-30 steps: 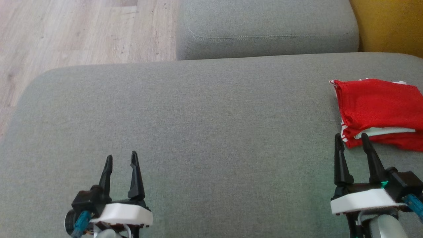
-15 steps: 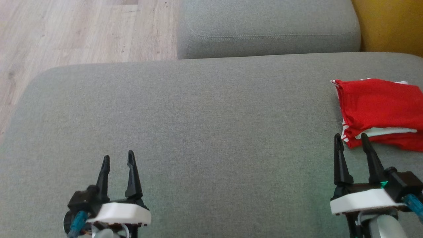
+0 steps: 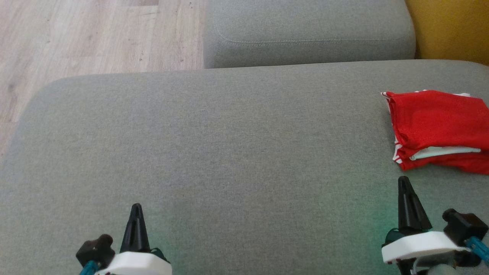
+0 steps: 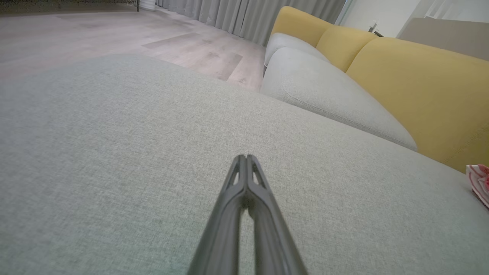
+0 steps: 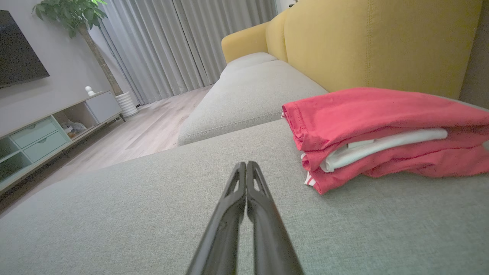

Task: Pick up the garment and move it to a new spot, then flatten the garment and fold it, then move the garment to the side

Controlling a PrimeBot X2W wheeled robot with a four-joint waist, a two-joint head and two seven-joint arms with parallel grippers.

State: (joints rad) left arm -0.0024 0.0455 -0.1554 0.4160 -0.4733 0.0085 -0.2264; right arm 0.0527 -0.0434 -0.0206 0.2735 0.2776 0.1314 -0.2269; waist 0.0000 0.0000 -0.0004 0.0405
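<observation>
My left end effector (image 3: 136,208) and my right end effector (image 3: 404,180) are both clenched on nothing, fingers pressed together over the grey sofa seat (image 3: 237,137), while the folded red garment (image 3: 439,122) with white trim lies at the seat's right side, near my right fingertips but apart from them.
</observation>
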